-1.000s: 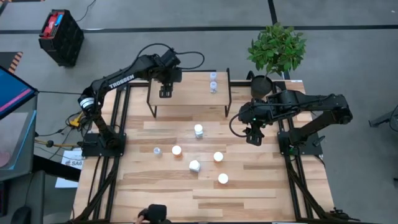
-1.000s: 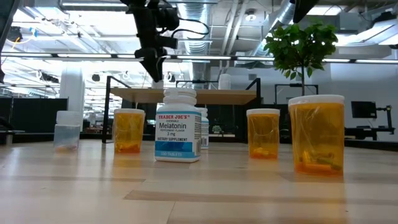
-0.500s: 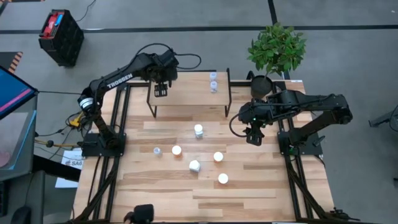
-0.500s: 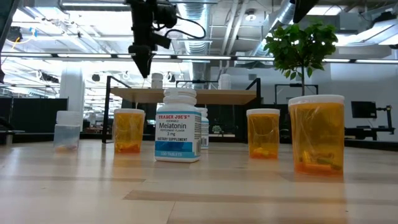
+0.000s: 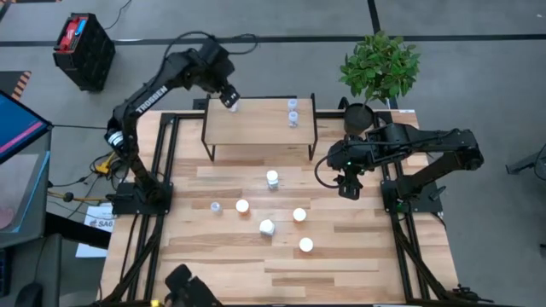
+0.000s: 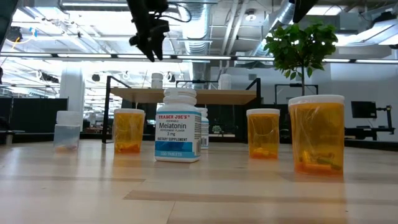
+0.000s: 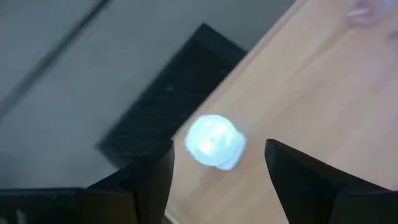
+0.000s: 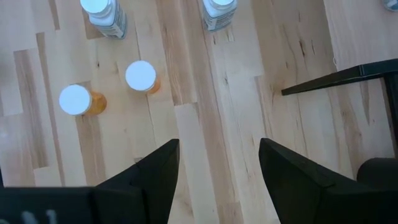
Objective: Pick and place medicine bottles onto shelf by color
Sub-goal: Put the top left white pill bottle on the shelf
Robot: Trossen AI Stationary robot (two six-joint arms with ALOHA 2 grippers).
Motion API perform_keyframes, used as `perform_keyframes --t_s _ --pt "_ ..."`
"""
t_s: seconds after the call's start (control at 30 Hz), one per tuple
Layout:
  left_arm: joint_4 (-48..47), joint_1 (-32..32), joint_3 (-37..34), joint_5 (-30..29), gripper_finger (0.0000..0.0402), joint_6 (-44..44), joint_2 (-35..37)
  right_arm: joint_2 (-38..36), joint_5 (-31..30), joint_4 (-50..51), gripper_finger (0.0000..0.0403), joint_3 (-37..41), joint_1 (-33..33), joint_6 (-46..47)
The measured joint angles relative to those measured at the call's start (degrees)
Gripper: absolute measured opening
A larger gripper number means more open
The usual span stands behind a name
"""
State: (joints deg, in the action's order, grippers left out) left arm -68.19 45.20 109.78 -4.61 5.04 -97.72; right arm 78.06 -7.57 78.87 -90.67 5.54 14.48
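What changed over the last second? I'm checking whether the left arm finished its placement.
The left hand rose and drew back from over the shelf toward its far left corner, open and empty; a white bottle it had covered now stands there alone. The right hand hovered unmoved, open. The two bottles at the shelf's far right and the six on the table stayed put.

We find even, bright overhead lighting; ceiling strip lights (image 6: 205,57) glare in the low view; shadows are soft; the left wrist view is blurred, its white bottle (image 7: 214,141) smeared.
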Motion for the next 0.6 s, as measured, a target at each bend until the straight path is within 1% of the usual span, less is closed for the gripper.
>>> perform_keyframes --t_s 0.03,0.13,0.3,0.43,0.6 --pt "-0.18 1.04 0.0 1.34 0.0235 -0.69 0.01 -0.01 0.0 0.0 0.0244 0.0 0.0 0.0" --pt "0.36 2.81 0.0 1.76 0.0234 -1.34 0.03 0.0 0.0 0.0 0.0244 0.0 0.0 0.02" --pt "0.65 3.27 0.0 2.83 0.0245 -1.4 0.03 -0.02 0.0 0.0 0.0244 0.0 0.0 0.02" --pt "1.01 2.78 0.01 2.65 0.0268 -3.04 -0.99 -0.02 0.02 0.0 0.0244 0.0 0.0 0.0" --pt "1.28 2.4 -0.02 0.33 0.0306 -6.24 -3.51 -0.02 0.02 0.13 0.0244 0.0 0.0 0.0"
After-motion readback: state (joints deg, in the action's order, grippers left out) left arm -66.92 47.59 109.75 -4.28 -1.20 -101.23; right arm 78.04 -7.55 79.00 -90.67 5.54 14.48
